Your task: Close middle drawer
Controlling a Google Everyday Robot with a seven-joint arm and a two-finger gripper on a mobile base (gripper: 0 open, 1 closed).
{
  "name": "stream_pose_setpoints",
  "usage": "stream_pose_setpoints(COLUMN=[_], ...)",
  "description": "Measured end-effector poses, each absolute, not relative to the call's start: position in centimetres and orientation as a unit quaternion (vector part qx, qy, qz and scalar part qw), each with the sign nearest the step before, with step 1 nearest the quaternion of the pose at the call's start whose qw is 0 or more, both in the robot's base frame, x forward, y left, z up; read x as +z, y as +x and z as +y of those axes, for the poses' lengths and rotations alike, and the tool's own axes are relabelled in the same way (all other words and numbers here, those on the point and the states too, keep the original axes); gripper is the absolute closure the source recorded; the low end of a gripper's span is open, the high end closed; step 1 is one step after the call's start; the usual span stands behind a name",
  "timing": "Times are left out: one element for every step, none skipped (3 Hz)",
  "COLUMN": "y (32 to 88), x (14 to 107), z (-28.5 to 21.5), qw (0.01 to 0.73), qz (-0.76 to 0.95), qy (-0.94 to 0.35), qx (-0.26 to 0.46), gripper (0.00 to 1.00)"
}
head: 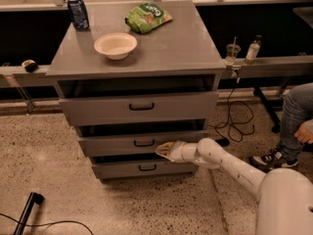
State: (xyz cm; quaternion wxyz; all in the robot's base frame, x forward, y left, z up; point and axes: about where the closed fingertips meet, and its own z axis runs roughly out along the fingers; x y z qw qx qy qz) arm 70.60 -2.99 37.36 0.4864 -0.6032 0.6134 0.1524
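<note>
My claw (165,150) sits against the middle drawer (107,145), right of its handle (144,143); its fingers are together. Drawer looks still open, a good push left.

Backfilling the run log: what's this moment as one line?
tool: at middle drawer front, right of its handle | middle drawer: still open | cabinet top: bowl, can, green bag
</note>
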Motion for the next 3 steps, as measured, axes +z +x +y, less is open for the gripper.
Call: stream_pose_setpoints(y=[71.5,71.5,69.9], x=[37.5,38.1,39.2], z=[-3.1,-3.3,-3.3], qw=[0.494,0.502,0.506], qz=[0.610,0.604,0.592], qy=[-0.601,-0.602,-0.610], qx=[0.150,0.142,0.144], gripper=[1.00,1.00,1.00])
